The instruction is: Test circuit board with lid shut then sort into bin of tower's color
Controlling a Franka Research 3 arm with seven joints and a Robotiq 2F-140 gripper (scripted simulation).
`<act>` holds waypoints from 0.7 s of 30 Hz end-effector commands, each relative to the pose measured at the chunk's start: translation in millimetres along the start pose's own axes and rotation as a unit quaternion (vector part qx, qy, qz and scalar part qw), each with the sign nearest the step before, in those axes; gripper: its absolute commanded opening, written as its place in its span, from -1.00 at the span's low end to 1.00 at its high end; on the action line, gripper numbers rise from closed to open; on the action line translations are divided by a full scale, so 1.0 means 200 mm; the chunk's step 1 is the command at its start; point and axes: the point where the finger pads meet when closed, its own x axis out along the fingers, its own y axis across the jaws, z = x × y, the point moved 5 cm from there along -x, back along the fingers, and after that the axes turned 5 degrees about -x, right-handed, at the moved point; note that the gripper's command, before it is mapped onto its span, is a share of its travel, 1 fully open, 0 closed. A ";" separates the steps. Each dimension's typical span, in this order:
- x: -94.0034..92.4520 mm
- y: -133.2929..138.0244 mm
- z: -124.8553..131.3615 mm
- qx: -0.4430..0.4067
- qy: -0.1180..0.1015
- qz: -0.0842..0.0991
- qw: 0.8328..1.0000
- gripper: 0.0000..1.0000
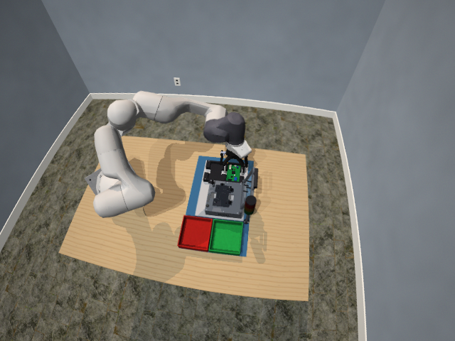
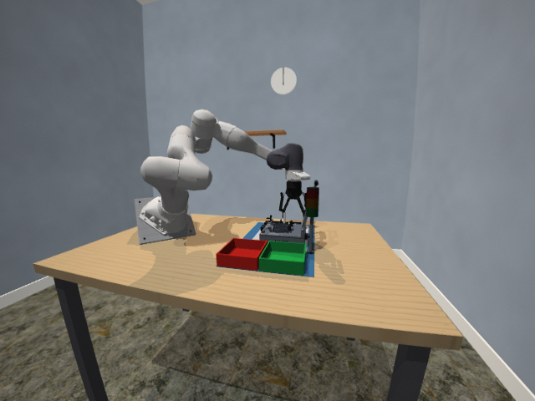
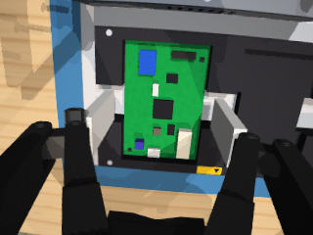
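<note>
Grey-blue walls enclose a wooden table (image 2: 207, 276) that carries a blue mat (image 1: 194, 190); all places below are given relative to the tester (image 1: 225, 199), which stands on this mat.

Tester: grey block with a dark plate on top, its lid raised. On the side away from the bins lies the black tray (image 1: 215, 169). The board (image 1: 232, 172) lies face up in the tray pocket that sits toward the tower's side of the tester; in the wrist view the board (image 3: 163, 100) shows its blue part at the end toward the tester and its white connector at the end away from it, flat within the dark pocket.

Bins: the red bin (image 1: 195, 232) and the green bin (image 1: 227, 236) stand side by side, touching, on the tester's other side from the tray.

Tower (image 2: 312, 200): a stacked column just beside the tester, near the green bin.

Tool (image 3: 161, 142): it hangs over the tray, pointing down, its fingers partly spread to either side of the board's middle and above it. Nothing lies between them; the board is untouched. In the exterior view the tool (image 2: 291, 210) is seen above the tray, behind the tester.
</note>
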 end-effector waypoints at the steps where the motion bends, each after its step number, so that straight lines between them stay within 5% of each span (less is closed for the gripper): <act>1: 0.02 0.00 0.00 -0.002 -0.001 0.000 1.000 0.16; 21: 0.08 0.00 0.00 -0.002 -0.001 0.000 1.000 0.16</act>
